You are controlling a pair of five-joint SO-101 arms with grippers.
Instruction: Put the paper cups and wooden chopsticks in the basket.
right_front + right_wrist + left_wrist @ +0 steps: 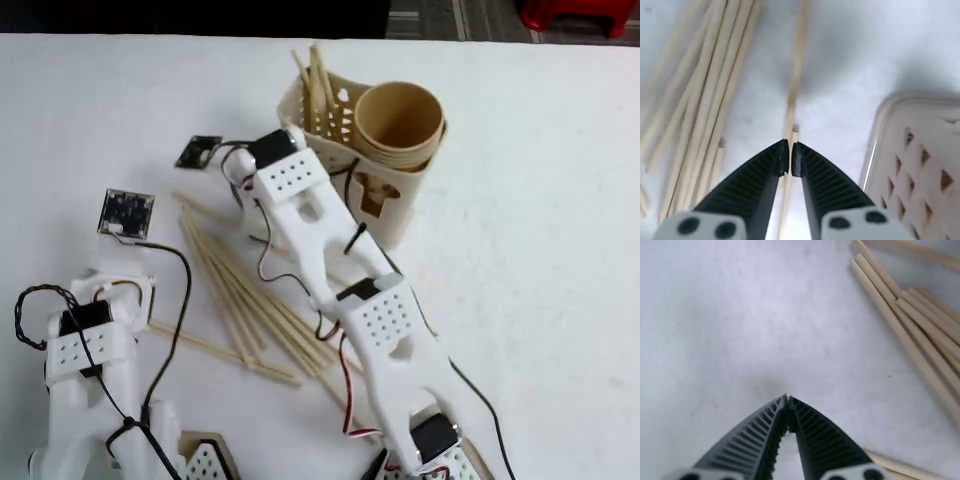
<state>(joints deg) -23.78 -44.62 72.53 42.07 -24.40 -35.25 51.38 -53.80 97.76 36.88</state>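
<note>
Chopsticks (238, 295), pale slim wooden sticks, lie fanned; left tool (788, 401) closed and empty, right tool (790, 149) closed above one.

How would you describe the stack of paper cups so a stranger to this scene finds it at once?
Find the cream basket on the white table. The stack of paper cups sits inside it, beside some upright wooden chopsticks. It is the only round, open-mouthed tan thing; the chopsticks beside it are thin sticks.
</note>
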